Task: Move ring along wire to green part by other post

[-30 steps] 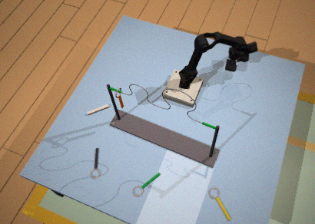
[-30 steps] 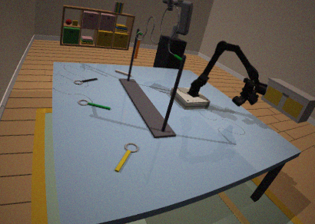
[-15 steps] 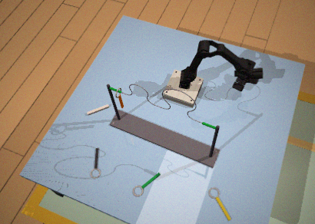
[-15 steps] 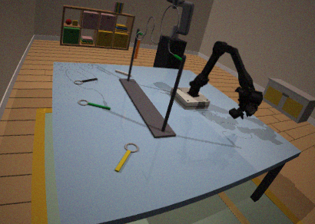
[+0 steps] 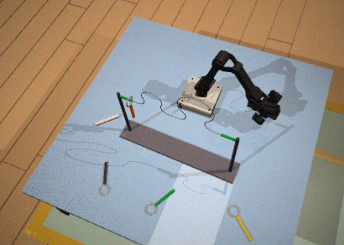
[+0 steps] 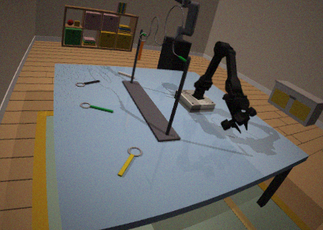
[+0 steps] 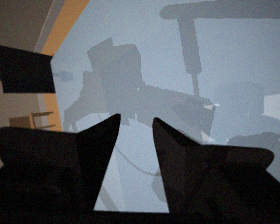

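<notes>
The ring with the orange handle [image 5: 132,111] [image 6: 140,50] hangs on the green part of the wire beside the far post [image 5: 124,114] [image 6: 135,63], its handle pointing down. The other green part [image 5: 228,138] [image 6: 182,58] joins the near post [image 5: 234,155] [image 6: 177,98]. The thin grey wire curves between them. My gripper [image 6: 243,127] [image 7: 137,119] is partly open and empty, with a gap between its fingertips. It points down over the table, on the robot base's side of the wire, beyond the near post and far from the ring. The ring is not in the wrist view.
A dark base plate [image 5: 180,148] [image 6: 147,109] carries both posts. Loose rings with a black handle [image 5: 106,173], a green handle [image 5: 164,197] and a yellow handle [image 5: 243,228] lie on the table. A white stick [image 5: 106,120] lies near the far post. Shadows cross the tabletop.
</notes>
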Motion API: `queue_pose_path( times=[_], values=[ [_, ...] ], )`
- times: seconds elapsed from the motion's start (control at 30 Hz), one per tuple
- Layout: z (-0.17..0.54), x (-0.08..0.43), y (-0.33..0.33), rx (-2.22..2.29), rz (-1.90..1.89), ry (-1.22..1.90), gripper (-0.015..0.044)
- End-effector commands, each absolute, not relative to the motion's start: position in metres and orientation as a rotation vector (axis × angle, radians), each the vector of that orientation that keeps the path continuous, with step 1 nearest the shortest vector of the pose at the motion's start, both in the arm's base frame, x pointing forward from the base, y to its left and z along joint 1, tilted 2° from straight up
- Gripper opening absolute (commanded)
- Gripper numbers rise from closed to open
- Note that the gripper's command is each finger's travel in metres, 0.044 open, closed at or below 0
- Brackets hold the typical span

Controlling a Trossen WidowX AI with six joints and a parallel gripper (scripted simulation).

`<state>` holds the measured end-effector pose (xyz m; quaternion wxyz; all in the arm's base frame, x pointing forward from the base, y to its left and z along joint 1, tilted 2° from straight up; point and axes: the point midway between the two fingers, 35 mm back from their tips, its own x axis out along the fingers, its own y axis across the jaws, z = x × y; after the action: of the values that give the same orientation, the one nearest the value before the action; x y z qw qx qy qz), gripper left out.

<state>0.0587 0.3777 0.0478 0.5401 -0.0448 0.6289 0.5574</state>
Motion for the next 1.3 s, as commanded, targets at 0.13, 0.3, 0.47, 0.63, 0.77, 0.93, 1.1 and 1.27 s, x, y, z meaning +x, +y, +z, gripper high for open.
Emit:
queue_pose_path(
  times=[0.13,0.3,0.47,0.63,0.77,0.93,1.1,1.27],
  values=[
    [0.045,0.150,0.360,0.102,1.258,1.355,0.0160],
    [0.046,0.201,0.339,0.203,1.208,1.255,0.0160],
    [0.048,0.247,0.309,0.287,1.151,1.147,0.0160],
    [0.050,0.289,0.273,0.354,1.088,1.035,0.0160],
    [0.053,0.318,0.239,0.395,1.032,0.944,0.0160],
    [0.056,0.348,0.193,0.432,0.957,0.829,0.0160],
    [0.060,0.369,0.143,0.451,0.875,0.716,0.0160],
    [0.064,0.383,0.090,0.456,0.789,0.606,0.0160]
  ],
)
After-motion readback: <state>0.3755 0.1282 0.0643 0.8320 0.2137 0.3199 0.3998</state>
